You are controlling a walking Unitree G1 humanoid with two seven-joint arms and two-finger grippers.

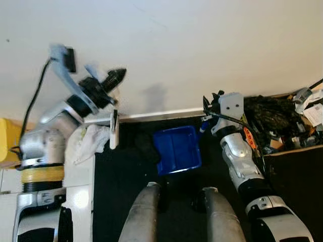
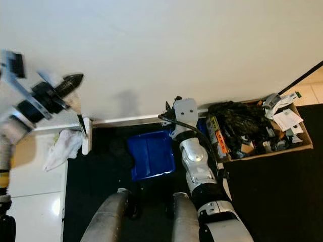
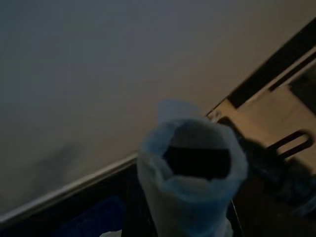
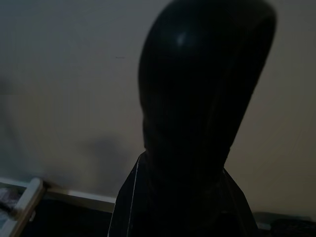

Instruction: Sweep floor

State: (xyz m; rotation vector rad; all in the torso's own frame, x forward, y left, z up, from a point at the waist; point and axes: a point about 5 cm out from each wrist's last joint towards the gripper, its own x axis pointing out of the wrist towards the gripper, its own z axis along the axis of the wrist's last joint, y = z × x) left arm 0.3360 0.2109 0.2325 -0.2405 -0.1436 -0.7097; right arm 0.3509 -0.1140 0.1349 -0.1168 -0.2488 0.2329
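Facing smooth white wall (image 1: pixel 166 45), glossy rectangular blue dustpan (image 1: pixel 177 149) below.

Dark floor mat (image 1: pixel 121 176) along the wall's base.
A blue plastic dustpan (image 1: pixel 177 149) lies on it; a crumpled white cloth (image 1: pixel 90 142) rests on pale tiles (image 2: pixel 35 186) beside, cluttered cardboard box (image 2: pixel 262 132) opposite.

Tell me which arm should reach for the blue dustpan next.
Neither. The right pincer already holds the handle of the blue dustpan on the dark mat, while the left pincer is raised against the wall, farther away.
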